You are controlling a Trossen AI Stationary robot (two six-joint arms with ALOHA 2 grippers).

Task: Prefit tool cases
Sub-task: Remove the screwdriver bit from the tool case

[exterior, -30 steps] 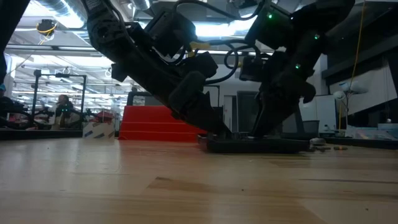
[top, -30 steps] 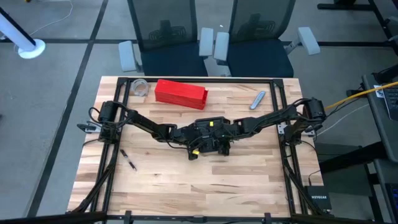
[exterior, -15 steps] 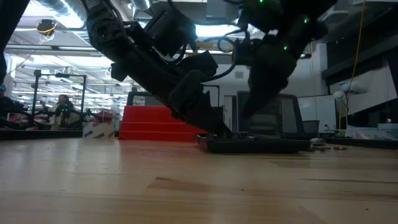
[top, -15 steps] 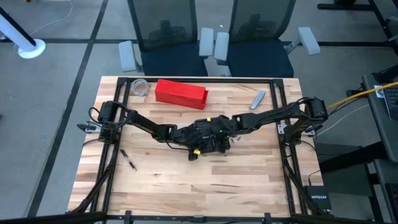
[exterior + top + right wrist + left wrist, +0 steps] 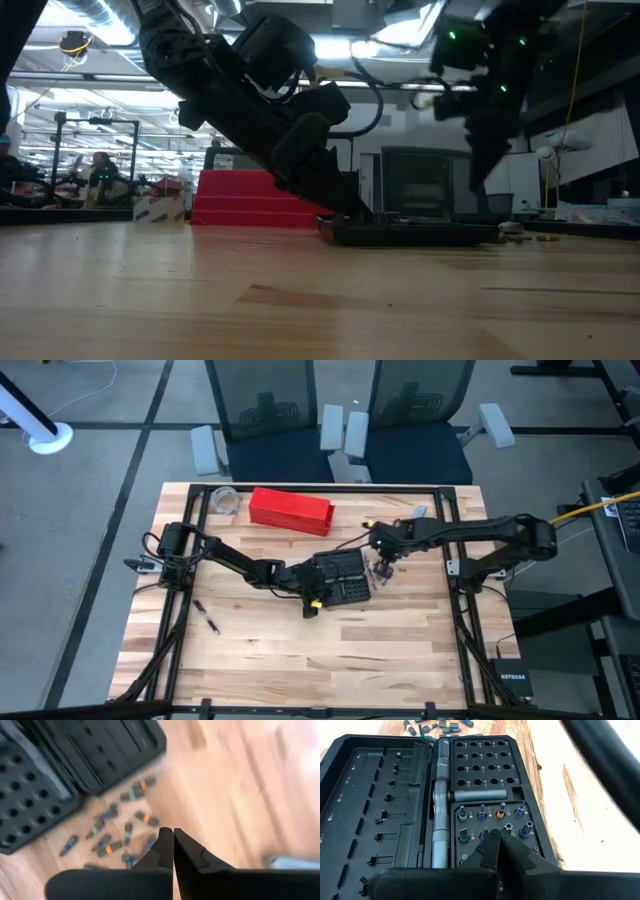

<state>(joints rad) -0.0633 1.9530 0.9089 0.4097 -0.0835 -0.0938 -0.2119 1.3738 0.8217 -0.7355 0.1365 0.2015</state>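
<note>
The black tool case lies open and flat on the table's middle. In the left wrist view its two halves show, with a ratchet handle and a few bits in the sockets. My left gripper is shut, its tips down on the case's socketed half; in the low view it meets the case's left end. My right gripper hangs shut above loose bits beside the case's right side, with nothing seen between its fingers. My left gripper rests its shut fingertips on the case's socketed half, on the field with the seated bits. It slants down from the table's left. The case lies flat on the table. Its own fingers hide the exact spot of touch.
A long red box lies at the far left, with a clear round thing beside it. A grey tool lies at the far right. Small dark pieces lie near the left edge. The near half of the table shows bare wood.
My right gripper has left the case, rising and going toward the table's right and far edges; it now hangs over the loose bits. My left gripper and the case have stayed put.
</note>
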